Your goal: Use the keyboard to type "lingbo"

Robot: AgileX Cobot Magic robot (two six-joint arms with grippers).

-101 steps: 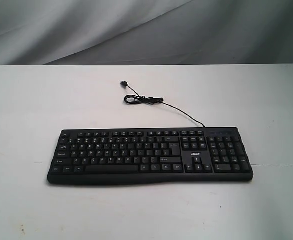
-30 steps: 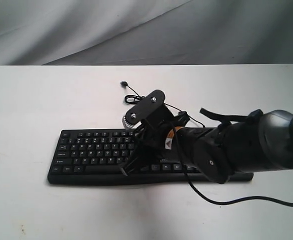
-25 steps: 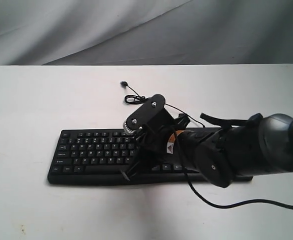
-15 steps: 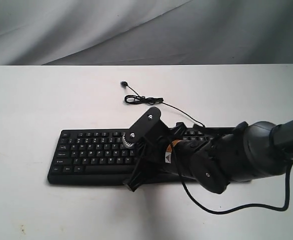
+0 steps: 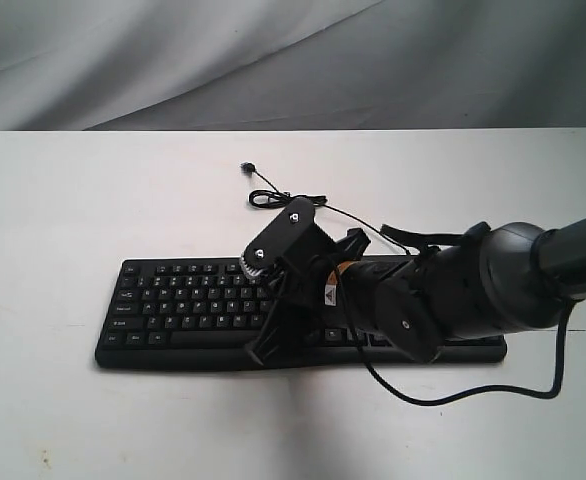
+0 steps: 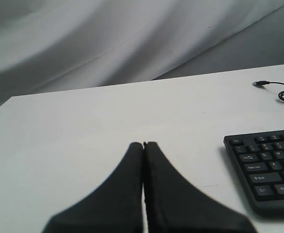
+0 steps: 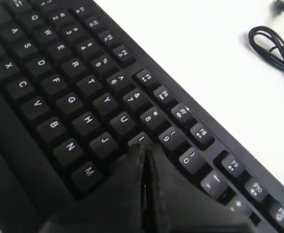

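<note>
The black keyboard (image 5: 173, 300) lies flat across the middle of the white table. My right arm reaches over its middle from the right. The right gripper (image 5: 263, 357) is shut with nothing in it and points down at the keys. In the right wrist view the right gripper (image 7: 144, 147) meets the keyboard (image 7: 59, 87) just below the I key, between J and the 0 key. Whether it presses a key I cannot tell. The left gripper (image 6: 143, 144) is shut and empty, hanging over bare table beside the keyboard's (image 6: 265, 167) left end. It does not show in the exterior view.
The keyboard's thin black cable (image 5: 288, 200) coils on the table behind it, ending in a plug (image 5: 246, 167). The right arm's own cable (image 5: 453, 395) loops onto the table in front. Grey cloth (image 5: 273, 60) hangs behind the table's far edge.
The right arm came in and reached over the keyboard's middle. In the last second its shut gripper dipped toward the front edge, then drew slightly back.
</note>
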